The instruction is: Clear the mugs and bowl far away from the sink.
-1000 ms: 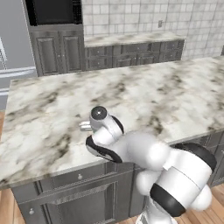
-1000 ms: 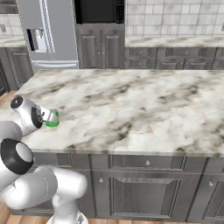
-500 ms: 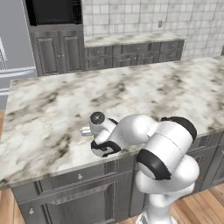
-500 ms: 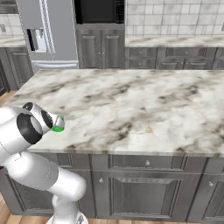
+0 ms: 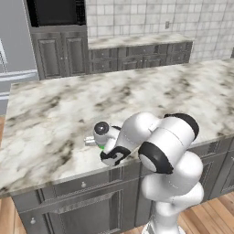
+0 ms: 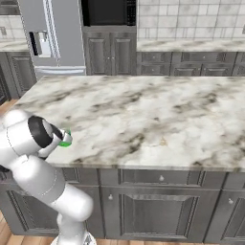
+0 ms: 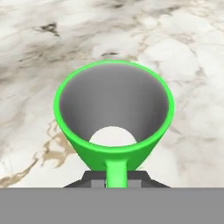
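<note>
The jaws are pinched on the handle of the bright green cylindrical mug [image 7: 113, 118]; lower it level onto the marble table [image 7: 188, 52] below, then release.

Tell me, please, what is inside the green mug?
In the hand view the green mug looks empty: a grey inner wall and a pale round bottom, nothing in it. The near wall hides the front part of the bottom. Under it lies the marble counter; whether they touch cannot be told.
</note>
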